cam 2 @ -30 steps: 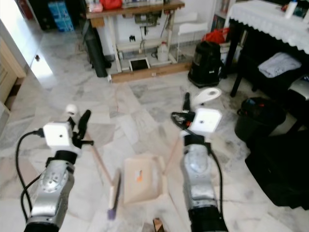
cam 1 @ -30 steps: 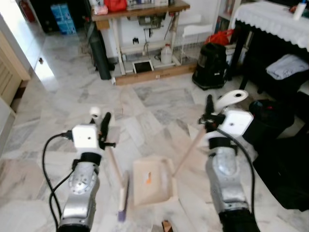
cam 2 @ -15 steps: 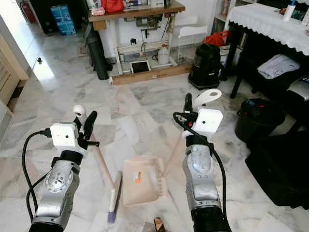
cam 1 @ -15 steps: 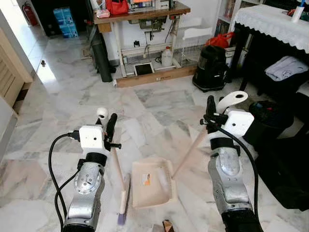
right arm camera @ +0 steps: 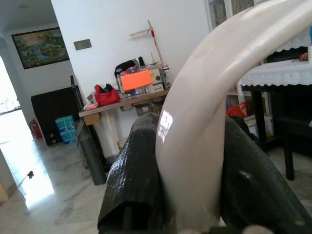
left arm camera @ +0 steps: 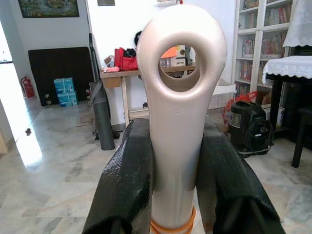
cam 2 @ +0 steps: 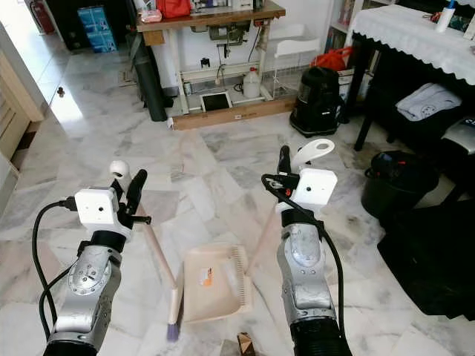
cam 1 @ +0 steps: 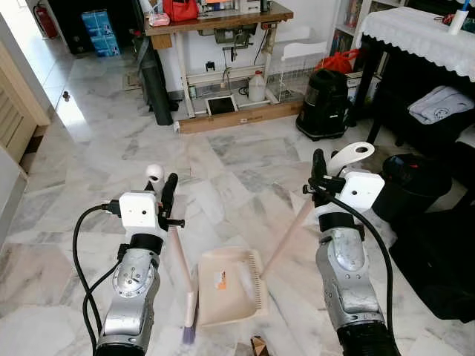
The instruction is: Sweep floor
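Left gripper (cam 1: 165,194) jaws clamped on beige plastic broom (cam 1: 182,274), right gripper (cam 1: 320,172) gripping beige long-handled dustpan (cam 1: 230,286), bristles seemingly touching marble floor (cam 1: 104,156).

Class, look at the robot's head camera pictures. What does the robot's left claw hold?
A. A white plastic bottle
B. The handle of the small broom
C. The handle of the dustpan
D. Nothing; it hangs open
B. The left claw is shut on the handle of the small broom, whose head rests on the floor beside the dustpan; the right claw holds the dustpan's long handle.
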Controlling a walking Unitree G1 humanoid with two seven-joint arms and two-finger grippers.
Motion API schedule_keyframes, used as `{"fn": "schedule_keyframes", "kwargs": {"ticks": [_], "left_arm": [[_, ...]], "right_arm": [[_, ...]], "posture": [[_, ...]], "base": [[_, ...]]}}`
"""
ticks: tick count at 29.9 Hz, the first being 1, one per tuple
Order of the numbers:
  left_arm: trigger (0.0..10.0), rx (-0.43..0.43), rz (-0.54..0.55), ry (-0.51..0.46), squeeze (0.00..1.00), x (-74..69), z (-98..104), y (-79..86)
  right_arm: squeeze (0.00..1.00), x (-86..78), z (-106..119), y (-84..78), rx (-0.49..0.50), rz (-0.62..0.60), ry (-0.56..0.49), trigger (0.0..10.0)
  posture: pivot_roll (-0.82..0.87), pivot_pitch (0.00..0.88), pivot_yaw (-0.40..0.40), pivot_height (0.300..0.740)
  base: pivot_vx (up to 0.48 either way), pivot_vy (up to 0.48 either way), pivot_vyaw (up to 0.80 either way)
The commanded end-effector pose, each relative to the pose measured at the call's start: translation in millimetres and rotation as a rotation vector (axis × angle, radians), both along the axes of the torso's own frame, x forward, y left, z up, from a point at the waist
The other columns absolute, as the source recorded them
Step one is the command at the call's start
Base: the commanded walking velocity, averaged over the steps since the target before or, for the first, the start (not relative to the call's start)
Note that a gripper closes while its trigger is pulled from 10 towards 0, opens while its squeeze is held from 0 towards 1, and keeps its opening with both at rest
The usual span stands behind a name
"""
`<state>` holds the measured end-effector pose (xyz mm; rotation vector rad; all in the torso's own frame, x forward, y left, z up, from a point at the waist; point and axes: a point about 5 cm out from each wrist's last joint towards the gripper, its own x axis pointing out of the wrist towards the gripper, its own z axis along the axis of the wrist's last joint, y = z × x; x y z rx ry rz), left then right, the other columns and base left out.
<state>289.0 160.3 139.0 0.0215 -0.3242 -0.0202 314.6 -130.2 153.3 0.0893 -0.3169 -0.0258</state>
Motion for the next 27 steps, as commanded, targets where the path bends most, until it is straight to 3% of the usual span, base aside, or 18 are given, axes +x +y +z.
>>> {"fn": "schedule_keyframes", "kwargs": {"ticks": [1, 4, 23, 27], "left_arm": [[10.0, 0.005, -0.001, -0.053, 0.0, 0.8, 12.9, 1.0], [10.0, 0.005, -0.001, -0.053, 0.0, 0.8, 12.9, 2.0], [10.0, 0.025, -0.02, -0.057, 0.0, 2.7, 15.7, 0.3], [10.0, 0.023, -0.02, -0.053, 0.0, 2.7, 14.6, -0.4]], "right_arm": [[0.0, 0.7, 14.9, 5.9, 0.009, 0.02, -0.06, 10.0], [0.0, -0.1, 14.6, 7.1, 0.018, 0.021, -0.06, 10.0], [0.0, -1.3, 14.1, 1.8, 0.021, -0.022, -0.058, 10.0], [0.0, -0.2, 15.7, -2.4, 0.022, -0.041, -0.06, 10.0]], "posture": [[0.01, 0.0, 0.063, 0.74], [0.01, 0.0, 0.066, 0.74], [0.01, 0.0, 0.076, 0.74], [0.01, 0.0, 0.072, 0.74]], "base": [[-0.266, 0.0, 0.59], [-0.269, 0.0, 0.59], [-0.268, 0.0, 0.0], [-0.268, 0.0, 0.77]]}}
